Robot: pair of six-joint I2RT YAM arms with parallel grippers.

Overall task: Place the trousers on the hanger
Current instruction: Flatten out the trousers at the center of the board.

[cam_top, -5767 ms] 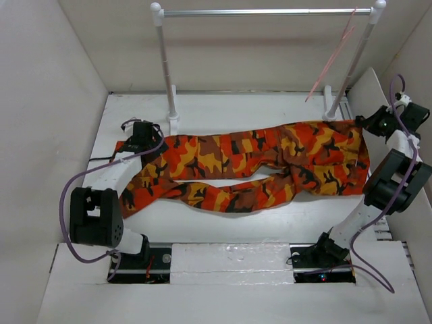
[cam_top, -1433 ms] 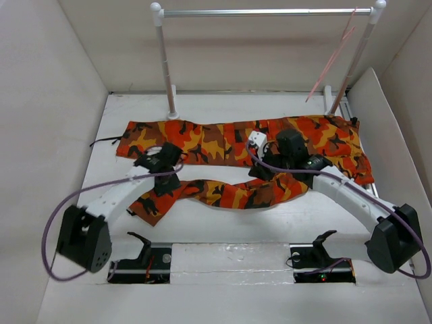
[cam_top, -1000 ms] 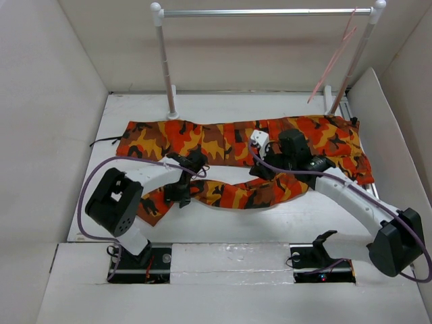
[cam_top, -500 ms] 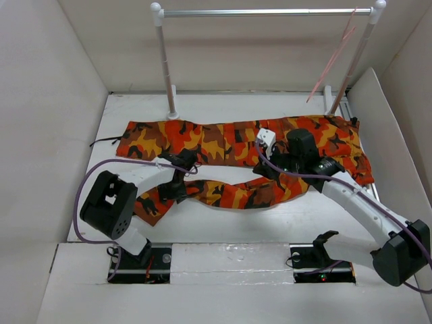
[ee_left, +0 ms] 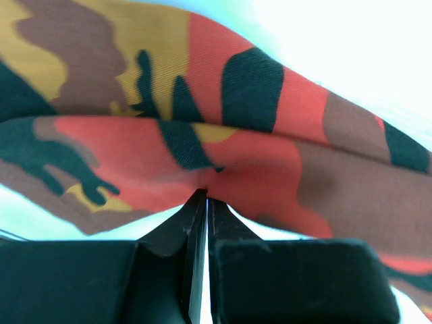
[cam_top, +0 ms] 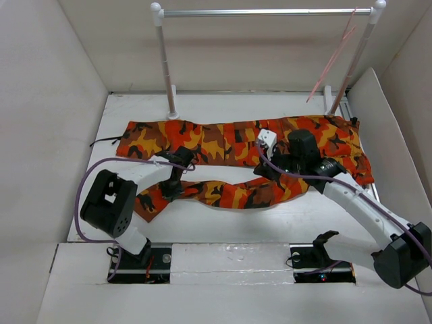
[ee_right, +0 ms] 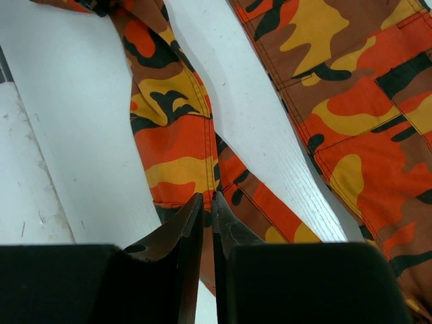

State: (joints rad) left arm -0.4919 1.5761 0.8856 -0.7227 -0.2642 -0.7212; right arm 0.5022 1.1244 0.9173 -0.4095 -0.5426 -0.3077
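Orange, red, yellow, brown and black camouflage cloth marks the one garment in view, a single pair of trousers (cam_top: 202,138) lying flat across the middle of the white table (cam_top: 223,108). The waist is toward the right and the two legs run out to the left. The far leg lies fairly straight. The near leg curves toward the arms and is rumpled along its length. One thin pale-pink hanger (cam_top: 332,59) hangs at the right end of one silver bar (cam_top: 263,12). The bar is carried on two white posts (cam_top: 164,61) at the back of the table, well apart from the trousers. Both arms reach in over the near leg. The left gripper (cam_top: 172,189) is down on that leg toward its cuff end, and its wrist view shows the two fingertips (ee_left: 204,196) pressed together with a puckered fold of cloth nipped between them. The right gripper (cam_top: 268,172) hovers above where the near leg meets the seat. In its own view the two fingers (ee_right: 207,197) are drawn almost together, leaving only a slit. They hold nothing, and the trousers lie well below the tips.
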